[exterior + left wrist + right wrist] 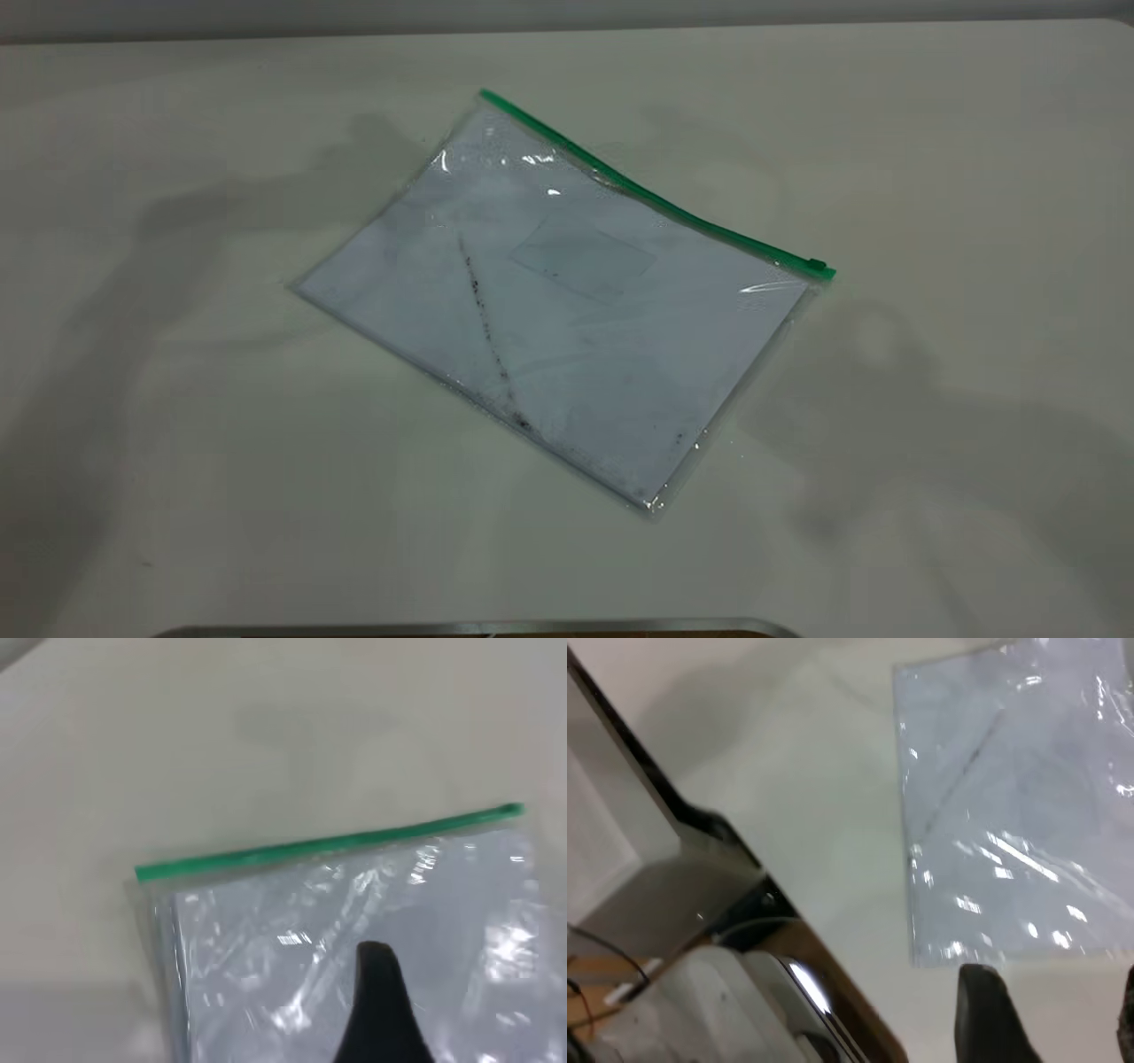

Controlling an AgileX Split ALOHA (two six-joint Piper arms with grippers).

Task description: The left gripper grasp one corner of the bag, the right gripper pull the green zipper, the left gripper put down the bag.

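Note:
The bag (567, 301), a clear pouch with white paper inside, lies flat on the table at an angle. The green zipper (647, 195) runs along its far edge, and the slider tab (815, 264) sits at the right end. Neither gripper shows in the exterior view. In the left wrist view the left gripper (465, 1019) hovers over the bag (266, 948) near the zipper (328, 843). Only one of its fingers (381, 1001) shows, with nothing held. In the right wrist view the right gripper (1054, 1014) is open and empty above bare table, just off a corner of the bag (1010, 797) away from the zipper.
The white table (930, 133) surrounds the bag, with both arms' shadows on it. Its near edge has a metal rim (478, 627). The right wrist view shows the table edge (718, 828) with grey equipment (700, 1010) and cables beyond it.

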